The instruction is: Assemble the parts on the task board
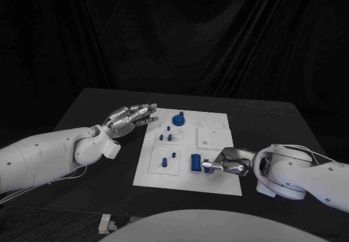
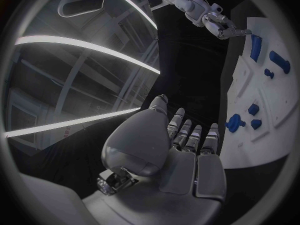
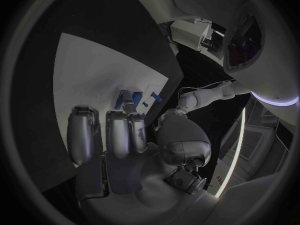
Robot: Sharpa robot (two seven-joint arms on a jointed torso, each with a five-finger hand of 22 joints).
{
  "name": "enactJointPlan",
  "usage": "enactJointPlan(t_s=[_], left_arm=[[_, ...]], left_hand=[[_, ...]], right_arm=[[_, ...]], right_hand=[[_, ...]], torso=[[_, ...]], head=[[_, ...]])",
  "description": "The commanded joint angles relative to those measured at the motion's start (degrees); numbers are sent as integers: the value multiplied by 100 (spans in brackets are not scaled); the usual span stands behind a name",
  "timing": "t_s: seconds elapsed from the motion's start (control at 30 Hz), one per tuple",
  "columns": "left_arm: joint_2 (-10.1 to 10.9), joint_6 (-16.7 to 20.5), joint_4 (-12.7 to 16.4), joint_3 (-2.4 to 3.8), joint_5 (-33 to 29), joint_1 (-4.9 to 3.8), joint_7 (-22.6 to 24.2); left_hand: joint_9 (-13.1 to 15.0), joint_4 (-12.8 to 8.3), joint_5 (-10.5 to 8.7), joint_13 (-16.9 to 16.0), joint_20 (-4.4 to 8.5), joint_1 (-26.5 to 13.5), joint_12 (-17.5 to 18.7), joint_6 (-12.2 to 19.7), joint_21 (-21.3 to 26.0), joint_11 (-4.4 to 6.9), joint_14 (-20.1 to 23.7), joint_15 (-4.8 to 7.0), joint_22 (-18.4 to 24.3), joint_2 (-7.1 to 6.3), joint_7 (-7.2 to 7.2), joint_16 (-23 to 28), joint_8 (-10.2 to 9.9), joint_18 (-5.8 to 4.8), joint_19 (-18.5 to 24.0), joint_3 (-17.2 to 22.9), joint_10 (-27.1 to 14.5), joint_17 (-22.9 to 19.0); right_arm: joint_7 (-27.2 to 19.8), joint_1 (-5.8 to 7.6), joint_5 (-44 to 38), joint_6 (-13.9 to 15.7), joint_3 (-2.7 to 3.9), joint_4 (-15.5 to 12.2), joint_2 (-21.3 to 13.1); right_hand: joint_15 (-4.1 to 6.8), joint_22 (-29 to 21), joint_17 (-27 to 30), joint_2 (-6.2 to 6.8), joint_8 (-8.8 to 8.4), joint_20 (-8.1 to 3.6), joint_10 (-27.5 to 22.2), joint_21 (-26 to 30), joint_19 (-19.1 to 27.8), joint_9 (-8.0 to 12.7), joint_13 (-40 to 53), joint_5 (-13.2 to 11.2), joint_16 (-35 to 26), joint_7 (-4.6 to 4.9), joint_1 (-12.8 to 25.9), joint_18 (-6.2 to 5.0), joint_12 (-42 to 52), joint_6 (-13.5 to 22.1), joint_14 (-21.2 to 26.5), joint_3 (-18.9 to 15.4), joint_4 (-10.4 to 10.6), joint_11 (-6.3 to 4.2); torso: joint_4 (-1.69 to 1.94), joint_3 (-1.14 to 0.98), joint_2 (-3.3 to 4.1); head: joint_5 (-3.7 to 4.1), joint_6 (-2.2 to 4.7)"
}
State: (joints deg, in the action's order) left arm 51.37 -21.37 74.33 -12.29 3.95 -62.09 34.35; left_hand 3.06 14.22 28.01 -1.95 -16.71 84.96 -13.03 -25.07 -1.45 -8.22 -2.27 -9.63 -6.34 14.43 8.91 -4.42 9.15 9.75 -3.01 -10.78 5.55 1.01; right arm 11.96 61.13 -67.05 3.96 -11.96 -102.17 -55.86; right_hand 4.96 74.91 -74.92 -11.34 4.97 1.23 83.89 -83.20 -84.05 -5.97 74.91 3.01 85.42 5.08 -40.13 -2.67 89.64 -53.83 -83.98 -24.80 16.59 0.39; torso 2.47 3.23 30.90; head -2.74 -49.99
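Observation:
The white task board (image 1: 218, 177) lies in the middle of the black table. On it are a round blue knob (image 1: 179, 120), small blue pieces (image 1: 169, 136), a blue peg (image 1: 165, 162) and a taller blue block (image 1: 196, 162). My right hand (image 1: 227, 164) reaches in from the board's right side. Its fingertips are at the block's right face, with nothing gripped between them. In the right wrist view most of its fingers (image 3: 117, 132) are curled, with one pointing at the block (image 3: 128, 99). My left hand (image 1: 131, 118) hovers open over the board's far left edge, fingers spread and holding nothing.
One raised white square plate sits on the board's right half, with a round recess (image 1: 211, 121) behind it. Bare black table (image 1: 95, 106) surrounds the board on all sides.

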Motion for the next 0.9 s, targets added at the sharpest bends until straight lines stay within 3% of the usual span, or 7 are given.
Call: enactJointPlan(t_s=[0.03,0.53,0.9], left_arm=[[-11,-94,3,6,-39,10,28],[-17,-117,-16,6,-39,15,-4],[-19,-141,-24,6,-39,20,-52]], left_hand=[[-8,2,25,-5,0,27,21,26,-34,-39,8,-30,7,9,47,-18,-17,45,-17,22,5,7],[-9,8,22,-4,-1,24,28,38,-34,-42,10,-34,10,15,49,-14,-22,44,-16,25,2,6],[-9,13,22,-4,-2,23,30,46,-33,-46,10,-38,14,21,52,-15,-26,41,-14,29,-1,7]], right_arm=[[36,-19,27,39,1,14,21],[205,-41,28,-79,1,142,122],[268,-80,28,-137,1,273,208]], right_hand=[[-44,1286,-394,-66,-60,52,606,-15,-330,28,1484,-23,33,-30,-14,97,20,80,-428,-159,8,10],[-30,1271,-349,-74,-109,46,601,21,-309,72,1454,-25,19,-52,-38,85,0,157,-418,-158,5,-11],[-23,1261,-311,-161,-127,39,595,41,-292,126,1425,-23,8,-44,-129,77,-19,245,-408,-134,-4,-7]], torso=[[1,3,-2],[4,1,0],[4,2,-1]], head=[[2,-1],[4,-1],[-3,-1]])
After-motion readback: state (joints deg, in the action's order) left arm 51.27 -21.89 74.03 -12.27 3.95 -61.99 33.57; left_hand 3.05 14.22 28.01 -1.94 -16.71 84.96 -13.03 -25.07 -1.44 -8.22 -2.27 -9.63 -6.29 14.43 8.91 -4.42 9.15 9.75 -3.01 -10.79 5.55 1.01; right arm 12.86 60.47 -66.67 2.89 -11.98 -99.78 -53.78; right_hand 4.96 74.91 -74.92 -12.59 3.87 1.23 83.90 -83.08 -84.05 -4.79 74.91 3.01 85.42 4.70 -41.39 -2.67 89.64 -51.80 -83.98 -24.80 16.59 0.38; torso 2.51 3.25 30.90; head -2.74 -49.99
